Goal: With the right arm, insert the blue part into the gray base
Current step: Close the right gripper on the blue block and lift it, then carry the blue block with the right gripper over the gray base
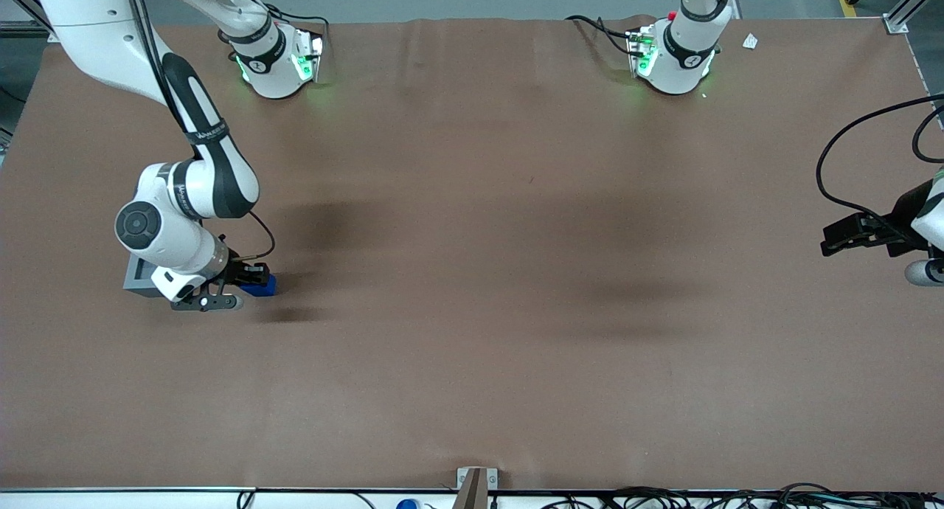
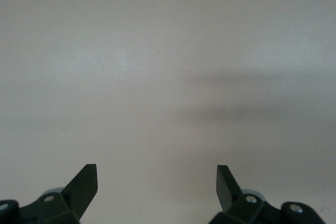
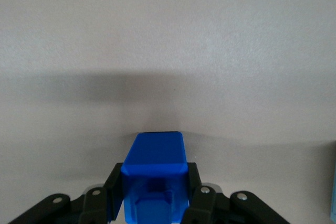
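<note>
**Blue part clamped beside the gray base**

Brown cloth covers the table (image 1: 472, 273) in the front view. Toward the working arm's end, the right arm (image 1: 184, 199) bends low, its gripper (image 1: 254, 276) just above the cloth with the blue part (image 1: 264, 285) showing at its tip. The gray base (image 1: 140, 276) sits just beside it, partly hidden under the wrist.

From the right wrist, both black fingers (image 3: 195, 192) press against the blue part's (image 3: 155, 174) sides, closed on it over plain table surface (image 3: 168, 51).

Brown table (image 1: 472, 310); gray base (image 1: 139, 275) on it.
</note>
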You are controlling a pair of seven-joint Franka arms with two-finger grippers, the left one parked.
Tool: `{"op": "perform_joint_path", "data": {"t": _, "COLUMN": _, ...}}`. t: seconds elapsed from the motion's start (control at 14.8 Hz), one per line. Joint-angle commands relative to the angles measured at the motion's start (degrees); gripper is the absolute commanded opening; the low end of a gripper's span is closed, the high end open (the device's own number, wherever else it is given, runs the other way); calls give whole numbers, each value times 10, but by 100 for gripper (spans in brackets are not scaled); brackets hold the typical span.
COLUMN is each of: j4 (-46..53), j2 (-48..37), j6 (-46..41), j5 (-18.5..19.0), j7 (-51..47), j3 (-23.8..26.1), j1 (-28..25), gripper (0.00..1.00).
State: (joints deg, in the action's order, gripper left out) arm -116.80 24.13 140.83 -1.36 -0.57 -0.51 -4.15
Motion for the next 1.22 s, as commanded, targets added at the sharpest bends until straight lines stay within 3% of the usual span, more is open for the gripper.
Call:
{"op": "perform_joint_path", "data": {"t": 0.0, "j4": 3, "j2": -29, "j6": -7, "j5": -7, "j7": 8, "j3": 2, "j1": 5, "gripper": 4}}
{"op": "perform_joint_path", "data": {"t": 0.2, "j4": 27, "j2": -57, "j6": -75, "j5": -7, "j7": 5, "j3": -2, "j1": 22, "gripper": 4}}
{"op": "perform_joint_path", "data": {"t": 0.68, "j4": 31, "j2": -115, "j6": -117, "j5": -6, "j7": 14, "j3": -2, "j1": 72, "gripper": 2}}
{"op": "perform_joint_path", "data": {"t": 1.15, "j4": 31, "j2": -121, "j6": -145, "j5": -6, "j7": 137, "j3": -2, "j1": 150, "gripper": 2}}
